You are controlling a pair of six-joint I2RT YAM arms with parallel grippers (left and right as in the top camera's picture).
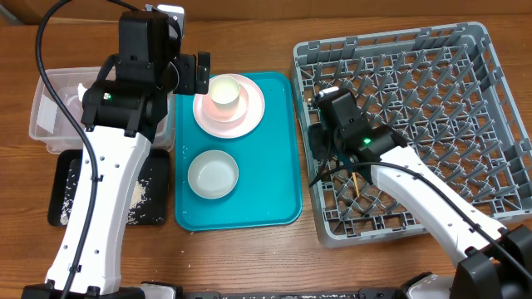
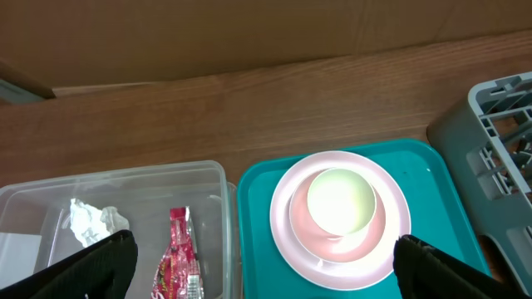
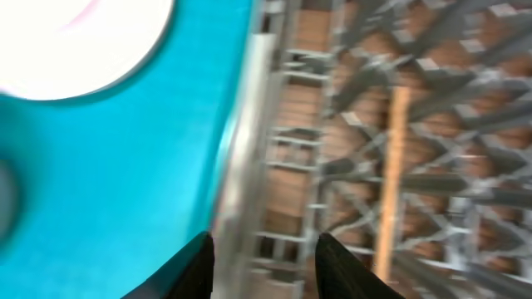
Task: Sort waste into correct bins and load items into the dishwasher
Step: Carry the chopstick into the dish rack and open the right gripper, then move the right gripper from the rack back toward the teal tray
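My left gripper [image 1: 196,73] [image 2: 266,278] hangs wide open over the gap between the clear bin [image 1: 46,112] [image 2: 125,191] and the teal tray [image 1: 278,166] [image 2: 258,208]. The bin holds a white tissue wad [image 2: 96,223] and a red wrapper [image 2: 179,262]. A white cup [image 1: 224,91] [image 2: 339,199] stands on the pink plate [image 1: 241,120] [image 2: 291,241]. A white bowl [image 1: 213,175] sits nearer on the tray. My right gripper [image 1: 322,98] [image 3: 266,266] is open and empty over the left rim of the grey dishwasher rack [image 1: 424,108] [image 3: 249,149]. A wooden chopstick [image 3: 391,183] [image 1: 356,178] lies inside the rack.
A black tray [image 1: 65,195] with loose rice grains [image 1: 141,195] lies in front of the clear bin. The right wrist view is blurred by motion. A brown cardboard wall [image 2: 249,33] stands behind the table.
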